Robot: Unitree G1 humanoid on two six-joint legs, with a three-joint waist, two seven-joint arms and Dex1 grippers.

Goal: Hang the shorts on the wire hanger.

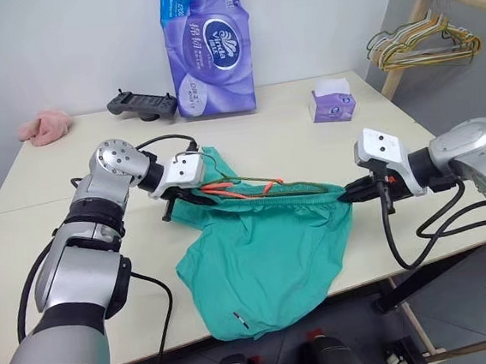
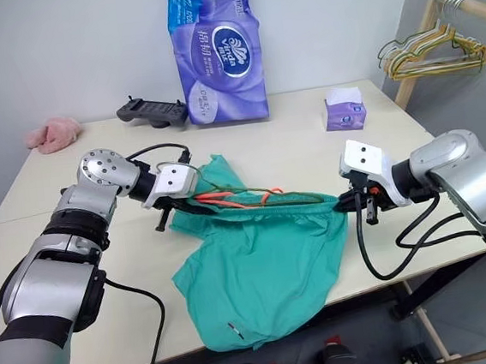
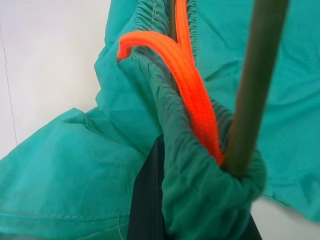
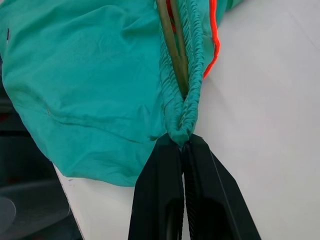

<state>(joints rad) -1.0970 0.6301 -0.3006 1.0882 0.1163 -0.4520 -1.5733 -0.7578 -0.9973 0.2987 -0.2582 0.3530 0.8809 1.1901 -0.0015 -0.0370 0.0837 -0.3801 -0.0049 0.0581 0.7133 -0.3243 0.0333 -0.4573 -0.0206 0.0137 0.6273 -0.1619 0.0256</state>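
Cream table (image 1: 325, 144) carries a purple tissue pack (image 1: 208, 48), black controller (image 1: 141, 104), pink cloth (image 1: 45, 127), small tissue box (image 1: 332, 104), draped shorts (image 1: 263, 257).

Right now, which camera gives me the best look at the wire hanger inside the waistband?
The left wrist view: the wire hanger runs close up out of the gathered waistband of the shorts, beside the orange drawstring. The right wrist view shows two wires inside the waistband. The eye views give a thin line along the band.
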